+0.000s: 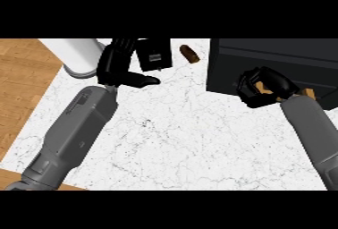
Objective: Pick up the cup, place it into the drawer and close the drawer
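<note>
My right hand (pixel 278 81) is curled round a tan cup (pixel 267 88). Only slivers of the cup show between the black fingers. Hand and cup hang over the front left part of the dark drawer (pixel 277 53) at the right; I cannot tell how deep the drawer's inside is. My left hand (pixel 117 62) rests open at the upper left of the white marble counter (pixel 178 134), with its fingers up, its thumb out to the right, and nothing in it.
A white cylinder (pixel 79 56) stands at the counter's far left corner beside the left hand. A black boxy object (pixel 153 54) with a pale label sits just right of that hand. A small brown item (pixel 190 53) lies near the drawer's left wall. Wooden floor (pixel 23 80) borders the left.
</note>
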{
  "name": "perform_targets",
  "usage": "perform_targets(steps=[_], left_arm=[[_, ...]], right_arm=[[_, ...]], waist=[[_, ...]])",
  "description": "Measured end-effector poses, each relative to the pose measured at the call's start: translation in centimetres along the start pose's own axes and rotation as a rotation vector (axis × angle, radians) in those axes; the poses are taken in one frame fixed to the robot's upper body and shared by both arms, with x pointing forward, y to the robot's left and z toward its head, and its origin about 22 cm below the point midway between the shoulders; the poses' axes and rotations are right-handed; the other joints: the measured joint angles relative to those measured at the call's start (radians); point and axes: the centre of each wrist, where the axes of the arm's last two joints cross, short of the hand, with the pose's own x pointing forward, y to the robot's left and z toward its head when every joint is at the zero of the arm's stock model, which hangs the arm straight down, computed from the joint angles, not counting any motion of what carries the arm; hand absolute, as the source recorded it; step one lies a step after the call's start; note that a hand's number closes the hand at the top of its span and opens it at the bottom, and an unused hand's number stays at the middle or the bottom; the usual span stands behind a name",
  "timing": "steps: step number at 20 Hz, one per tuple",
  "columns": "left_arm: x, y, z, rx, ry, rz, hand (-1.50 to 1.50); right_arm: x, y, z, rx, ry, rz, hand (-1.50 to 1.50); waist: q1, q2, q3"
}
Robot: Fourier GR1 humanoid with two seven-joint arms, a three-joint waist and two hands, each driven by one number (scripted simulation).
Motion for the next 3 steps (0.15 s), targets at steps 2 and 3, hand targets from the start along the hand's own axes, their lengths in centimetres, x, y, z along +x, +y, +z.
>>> perform_targets(steps=[2, 3], left_arm=[[-0.20, -0.02, 0.24, -0.007, 0.004, 0.006, -1.50], [-0.32, 0.06, 0.43, -0.009, 0.007, 0.007, -1.50]], right_arm=[[-0.03, -0.20, 0.23, 0.004, -0.005, -0.014, 1.50], [-0.06, -0.34, 0.39, 0.008, -0.006, -0.020, 1.50]], waist=[[0.004, 0.002, 0.001], [0.007, 0.003, 0.002]])
